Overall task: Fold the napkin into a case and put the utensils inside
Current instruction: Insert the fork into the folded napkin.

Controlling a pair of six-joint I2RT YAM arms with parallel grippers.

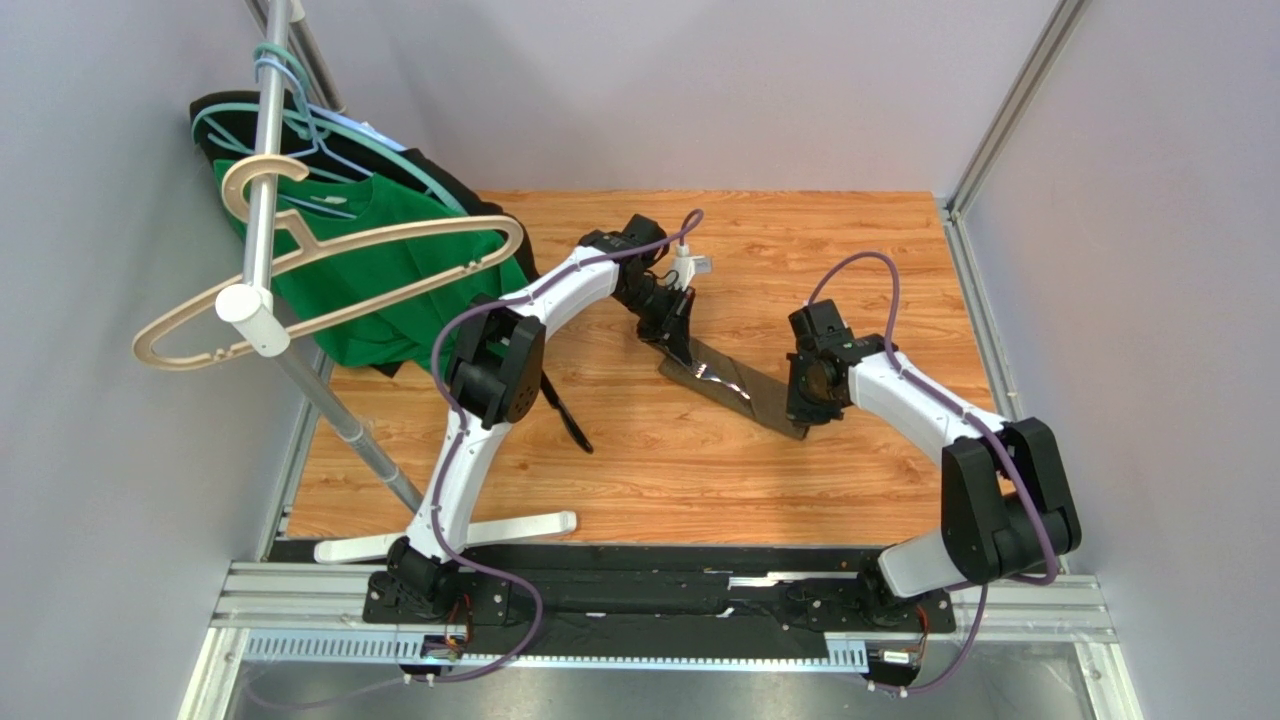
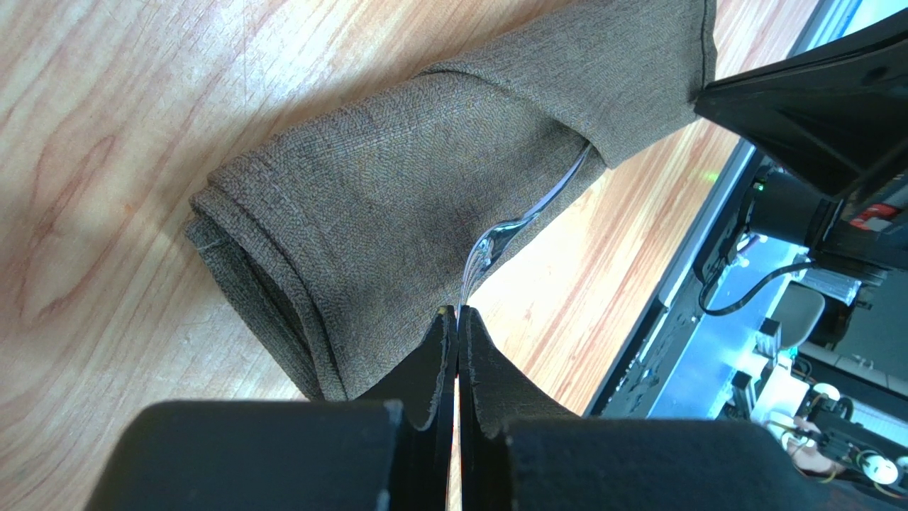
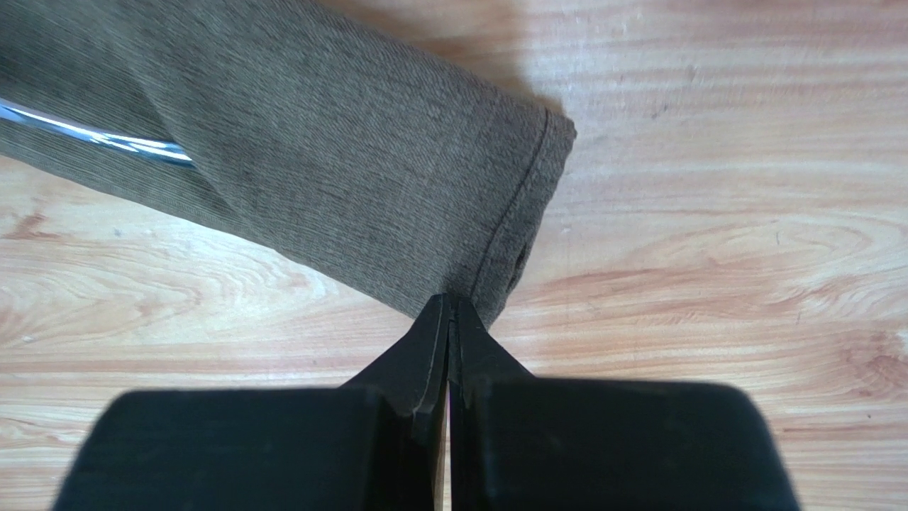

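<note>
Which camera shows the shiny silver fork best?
Left wrist: the silvery metal fork pokes its tines out of the folded olive-brown cloth napkin. Right wrist shows only a silvery sliver. Top view: small but visible.

The napkin [image 2: 426, 202] is a dark olive-brown with a fine heathered weave and a matching stitched hem. The fork [image 2: 501, 236] showing at its fold is bright silver, and the desk [image 1: 842, 255] under it is warm honey-orange wood with darker streaked grain. The left gripper [image 2: 457, 319] and right gripper [image 3: 449, 309] are both matte black, their arms [image 1: 466, 450] glossy white with black joints and purple cables [image 1: 864, 255], while the shirt [image 1: 361, 285] is plain bright green, the garment [image 1: 223, 120] behind it black, the hangers [image 1: 241, 180] pale beige, teal and blue and the walls [image 1: 90, 450] flat grey.
</note>
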